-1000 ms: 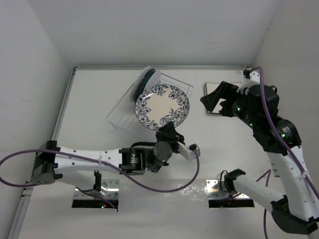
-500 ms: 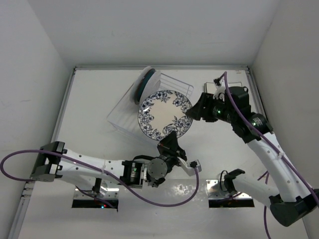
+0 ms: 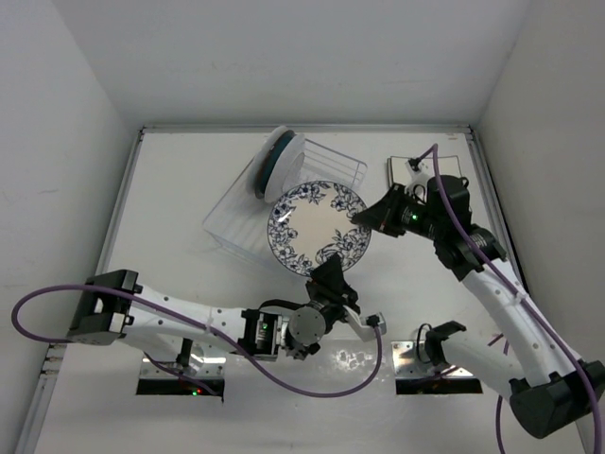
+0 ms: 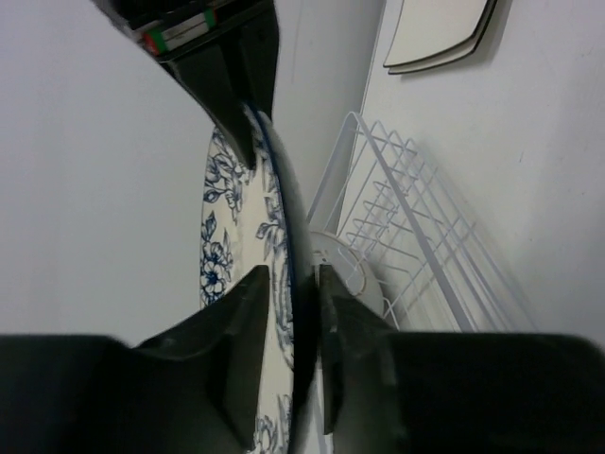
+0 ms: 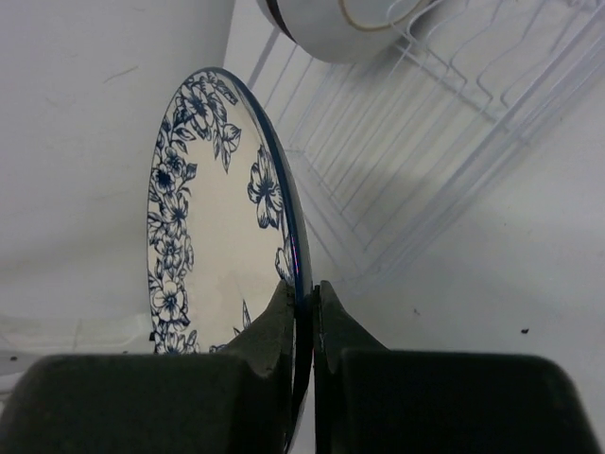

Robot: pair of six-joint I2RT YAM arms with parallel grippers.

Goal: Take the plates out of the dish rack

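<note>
The left gripper is straddling the 6 o'clock rim of the blue floral plate. One finger is sitting on each side of the rim, but it cannot be told whether they are pressing it. The right gripper is meeting the same plate at its 3 o'clock rim, its fingers pinching the edge with no gap showing in the right wrist view. The plate is hanging between the two grippers, face turned toward the overhead camera, overlapping the near corner of the dish rack. The rack is lying skewed on the table at the plate's 12 o'clock. A teal-edged round plate is standing on edge in its far-left end, at 11 o'clock. The square cream plates are lying stacked on the table at 2 o'clock, beyond the right gripper and apart from the rack.
</note>
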